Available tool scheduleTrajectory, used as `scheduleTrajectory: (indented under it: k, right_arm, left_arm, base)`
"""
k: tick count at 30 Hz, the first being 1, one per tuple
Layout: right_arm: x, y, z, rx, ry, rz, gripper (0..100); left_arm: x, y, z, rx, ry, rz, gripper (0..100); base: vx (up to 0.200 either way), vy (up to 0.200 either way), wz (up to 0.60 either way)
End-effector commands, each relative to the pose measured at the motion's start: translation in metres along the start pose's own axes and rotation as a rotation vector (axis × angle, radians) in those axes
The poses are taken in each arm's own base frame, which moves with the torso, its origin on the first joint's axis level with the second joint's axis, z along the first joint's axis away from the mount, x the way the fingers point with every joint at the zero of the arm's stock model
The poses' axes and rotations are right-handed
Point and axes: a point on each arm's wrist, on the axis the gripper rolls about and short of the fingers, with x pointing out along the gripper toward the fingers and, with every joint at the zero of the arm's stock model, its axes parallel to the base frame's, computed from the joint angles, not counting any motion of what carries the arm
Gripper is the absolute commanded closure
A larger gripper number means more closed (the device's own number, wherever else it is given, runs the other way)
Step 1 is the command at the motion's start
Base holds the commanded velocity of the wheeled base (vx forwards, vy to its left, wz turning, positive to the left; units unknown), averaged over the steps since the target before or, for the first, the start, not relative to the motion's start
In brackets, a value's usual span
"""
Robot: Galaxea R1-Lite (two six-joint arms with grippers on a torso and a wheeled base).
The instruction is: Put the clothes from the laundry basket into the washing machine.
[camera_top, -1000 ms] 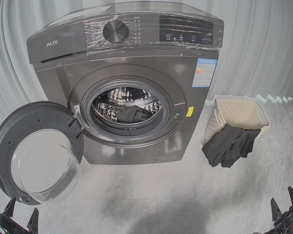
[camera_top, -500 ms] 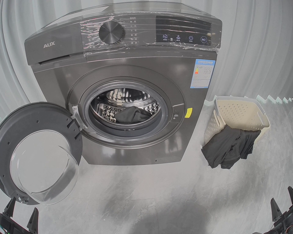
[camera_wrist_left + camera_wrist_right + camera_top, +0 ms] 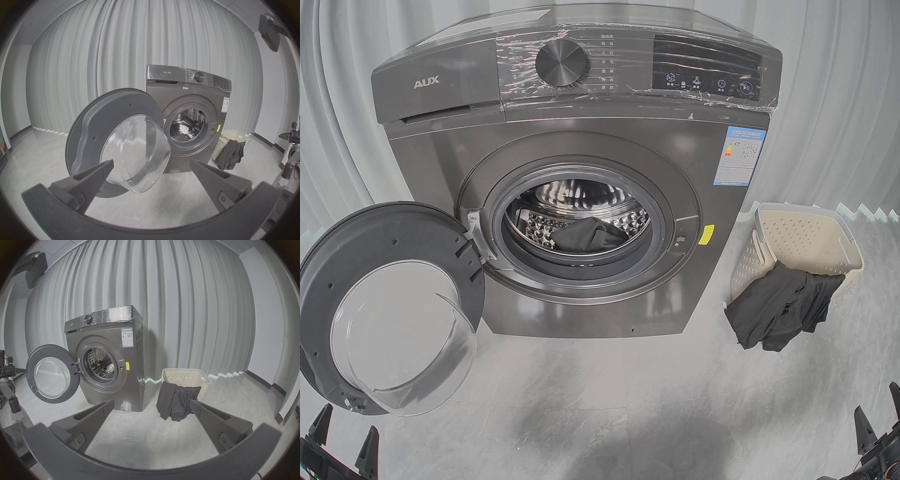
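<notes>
The left gripper [image 3: 150,162] is held low above the grey floor [image 3: 175,203], fingers [image 3: 93,173] spread wide with nothing between them. Directly ahead of it stands the washing machine door [image 3: 93,125], swung fully open, its clear glass bowl [image 3: 137,153] bulging toward the gripper. Behind the door is the grey washing machine [image 3: 187,90]. Its drum [image 3: 189,120] is exposed, with a dark garment [image 3: 185,137] lying at the bottom. Just beside the machine, on the side away from the door hinge, sits the cream laundry basket [image 3: 243,136]. Dark clothes [image 3: 230,154] hang over its front rim to the floor. A pleated grey curtain [image 3: 93,62] covers the wall behind.
</notes>
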Motion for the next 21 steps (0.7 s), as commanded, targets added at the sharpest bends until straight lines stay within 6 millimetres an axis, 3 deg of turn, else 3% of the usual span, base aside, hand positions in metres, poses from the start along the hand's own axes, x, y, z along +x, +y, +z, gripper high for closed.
scheduleTrajectory:
  k: [1,16,21]
  right_arm:
    - [0.0003,0.0001,-0.0047,0.000,0.004,0.001,0]
    - [0.0001,0.0000,-0.0048,0.000,0.002,0.000,0]
    - [0.0003,0.0000,-0.0047,0.000,0.004,0.000,0]
  left_arm:
    - [0.0004,0.0002,-0.0048,0.000,0.006,0.001,0]
    - [0.0003,0.0002,-0.0044,-0.002,0.005,0.001,0]
    - [0.0004,0.0002,-0.0047,-0.002,0.005,0.001,0]
  base:
    - [0.000,-0.200,0.00]
    - [0.000,-0.200,0.00]
    - [0.000,0.000,0.00]
